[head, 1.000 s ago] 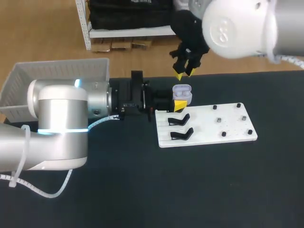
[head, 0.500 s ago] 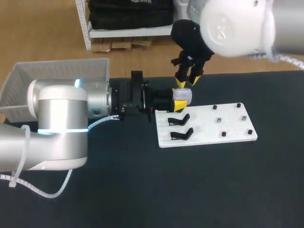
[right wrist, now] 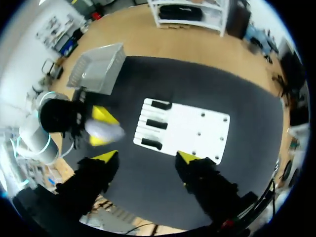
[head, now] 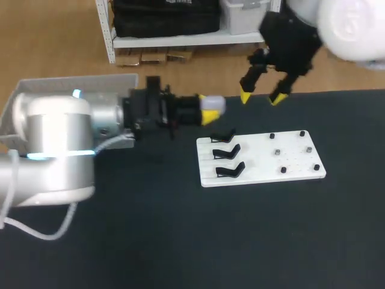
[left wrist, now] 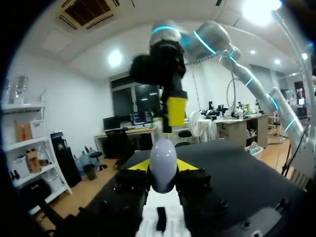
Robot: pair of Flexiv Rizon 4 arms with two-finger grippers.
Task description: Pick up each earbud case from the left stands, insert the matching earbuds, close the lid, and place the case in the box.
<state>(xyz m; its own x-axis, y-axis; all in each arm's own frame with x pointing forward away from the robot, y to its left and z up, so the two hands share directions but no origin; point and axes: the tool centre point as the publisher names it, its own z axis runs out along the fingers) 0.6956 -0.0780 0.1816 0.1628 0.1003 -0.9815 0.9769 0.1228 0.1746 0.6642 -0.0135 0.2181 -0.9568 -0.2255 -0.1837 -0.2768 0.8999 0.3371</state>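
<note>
Nothing legible: no text, label or number is readable on the earbud case (head: 213, 103), stand board (head: 258, 162) or box (right wrist: 101, 69).

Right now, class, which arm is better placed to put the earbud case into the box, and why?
Left. The left gripper is already shut on the earbud case and sits near the box. The right gripper is open, empty and further from the box.
</note>
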